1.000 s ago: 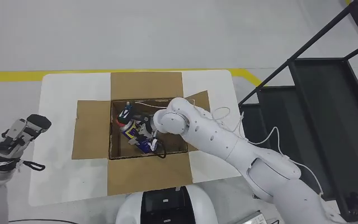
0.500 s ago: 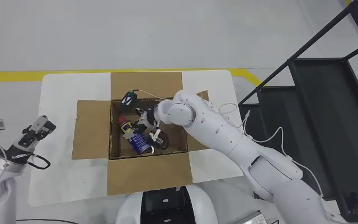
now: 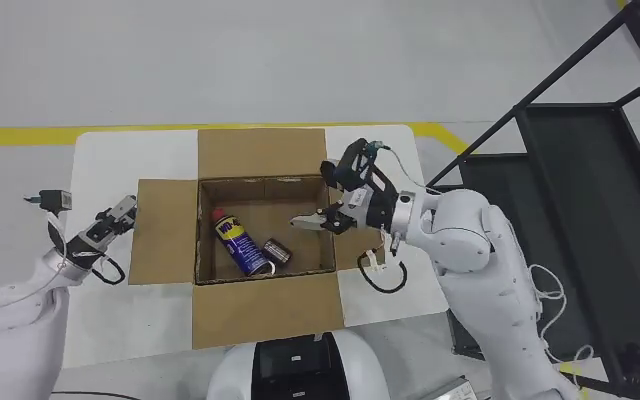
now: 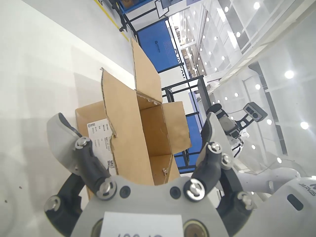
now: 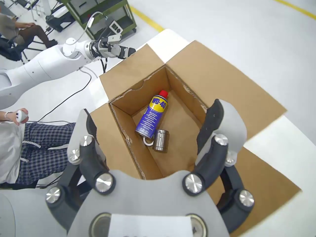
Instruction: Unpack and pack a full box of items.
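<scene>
— Three items lie inside the open brown cardboard box (image 3: 262,152): a blue-and-yellow spray can with a red cap (image 3: 238,245), and a short silver metal cylinder (image 3: 277,251) and a small white ring just beside its base.
— Grippers?
— Right gripper (image 5: 151,110) spread, empty, above the box's right edge. Left gripper (image 3: 122,210) spread, empty, over the white tabletop (image 3: 100,170).

The right end effector (image 3: 314,198) rose out of the box (image 3: 262,310) and drew back to its right rim, leaving the can (image 3: 238,248) uncovered. The left end effector (image 3: 120,212) swung in from beyond the counter (image 3: 100,330) edge, up beside the box's left flap
</scene>
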Available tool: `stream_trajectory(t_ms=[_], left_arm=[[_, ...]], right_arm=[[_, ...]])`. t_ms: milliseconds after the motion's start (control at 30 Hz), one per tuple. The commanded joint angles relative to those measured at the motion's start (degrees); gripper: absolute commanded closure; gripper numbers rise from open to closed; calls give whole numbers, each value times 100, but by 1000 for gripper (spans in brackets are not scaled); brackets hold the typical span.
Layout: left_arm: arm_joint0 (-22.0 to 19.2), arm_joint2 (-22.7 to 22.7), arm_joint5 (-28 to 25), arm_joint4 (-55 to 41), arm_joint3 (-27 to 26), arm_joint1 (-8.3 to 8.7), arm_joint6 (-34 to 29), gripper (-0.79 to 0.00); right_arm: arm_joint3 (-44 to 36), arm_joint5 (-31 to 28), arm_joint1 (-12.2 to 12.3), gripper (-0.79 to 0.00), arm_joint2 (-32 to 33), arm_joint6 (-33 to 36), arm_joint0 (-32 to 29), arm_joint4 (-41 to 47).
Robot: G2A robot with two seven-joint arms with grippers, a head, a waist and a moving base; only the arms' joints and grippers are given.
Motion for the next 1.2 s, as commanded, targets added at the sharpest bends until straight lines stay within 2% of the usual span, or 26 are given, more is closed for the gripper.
stream_trajectory(t_ms=[0,133,300,433,533,733,833,1067,1167], left_arm=[[-20,0,-112,-207,-75,6,-167,-785],[81,-155,-185,-491,-525,44,-445,-785],[213,-169,-39,-972,-1323,65,-772,-785],[164,106,-18,-900,-1608,49,-886,-785],[22,452,81,-741,-1625,21,-913,-785],[-309,1120,311,-470,-1361,-39,-1013,-785],[-413,1315,325,-341,-1239,-55,-1073,-785],[-417,1460,242,-173,-1194,-43,-1239,-785],[-369,1450,212,-87,-1221,-27,-1269,-785]], right_arm=[[-257,30,42,-785,431,-74,-380,-21],[-363,88,102,-785,1039,-287,-1000,103],[-6,223,141,-785,1543,-644,-1579,298],[282,318,157,-785,1710,-818,-1858,414],[624,339,171,-785,1704,-786,-1918,632],[1304,-320,186,-785,1197,-536,-1586,1541],[1472,-507,190,-785,880,-435,-1298,1589],[1703,-815,143,-785,-209,-211,-408,1525],[1944,-730,98,-785,-722,-116,-12,1406]])
